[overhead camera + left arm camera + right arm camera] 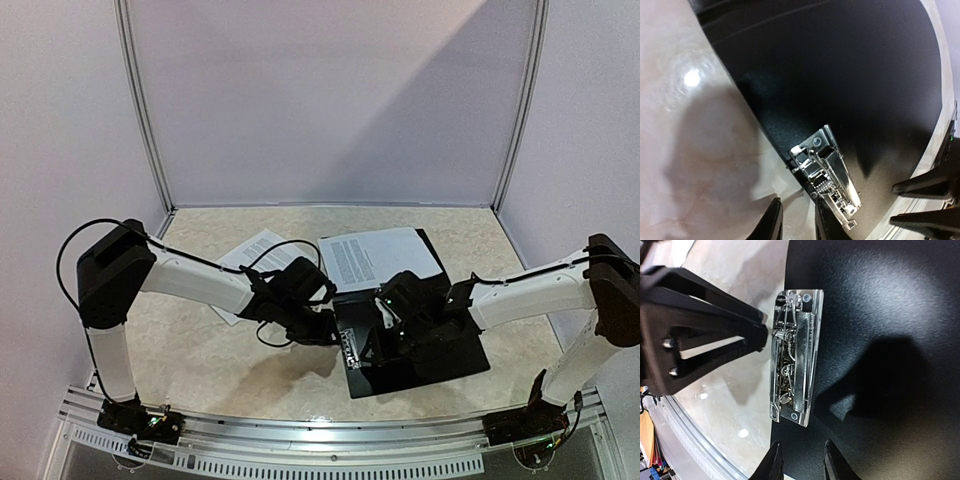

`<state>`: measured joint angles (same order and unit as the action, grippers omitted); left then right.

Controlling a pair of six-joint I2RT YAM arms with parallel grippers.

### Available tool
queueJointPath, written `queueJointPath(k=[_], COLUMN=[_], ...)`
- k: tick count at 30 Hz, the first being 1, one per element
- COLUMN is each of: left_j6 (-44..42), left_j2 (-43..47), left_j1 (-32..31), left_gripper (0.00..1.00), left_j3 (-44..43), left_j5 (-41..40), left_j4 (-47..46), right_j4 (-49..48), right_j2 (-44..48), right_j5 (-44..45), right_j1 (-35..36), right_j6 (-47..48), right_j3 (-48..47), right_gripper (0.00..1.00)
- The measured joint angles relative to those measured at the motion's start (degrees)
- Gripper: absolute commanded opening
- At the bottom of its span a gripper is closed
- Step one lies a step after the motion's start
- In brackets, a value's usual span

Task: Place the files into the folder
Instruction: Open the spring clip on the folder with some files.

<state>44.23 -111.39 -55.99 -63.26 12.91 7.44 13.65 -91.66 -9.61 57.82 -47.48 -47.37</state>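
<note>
The black folder [440,355] lies open on the table. Its metal clip [827,175] sits along the left edge and also shows in the right wrist view [792,357]. A stack of white printed files [378,257] rests on the folder's far end. My left gripper [799,220] is at the folder's left edge, one finger [827,222] beside the clip, its jaws a narrow gap apart with bare table between them. My right gripper [801,460] is open and empty, over the black cover just past the clip's near end.
Another printed sheet [248,255] lies on the marble table [200,350] at the far left, partly under my left arm. A metal rail [330,440] runs along the near edge. White walls [330,100] close off the back and sides.
</note>
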Motion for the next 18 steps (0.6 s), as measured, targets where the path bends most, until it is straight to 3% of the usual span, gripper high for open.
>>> queueJointPath(k=[18], left_j6=[2.16], left_j2=[-2.23], left_j1=[1.01], left_gripper=[0.12], left_j3=[-2.49], left_j5=[-0.63], left_j4=[-0.2], right_j4=[-4.0], right_j2=[-5.31], right_j5=[-3.91], right_j1=[1.18], right_j6=[-0.92], right_j3=[-0.98], right_gripper=[0.23])
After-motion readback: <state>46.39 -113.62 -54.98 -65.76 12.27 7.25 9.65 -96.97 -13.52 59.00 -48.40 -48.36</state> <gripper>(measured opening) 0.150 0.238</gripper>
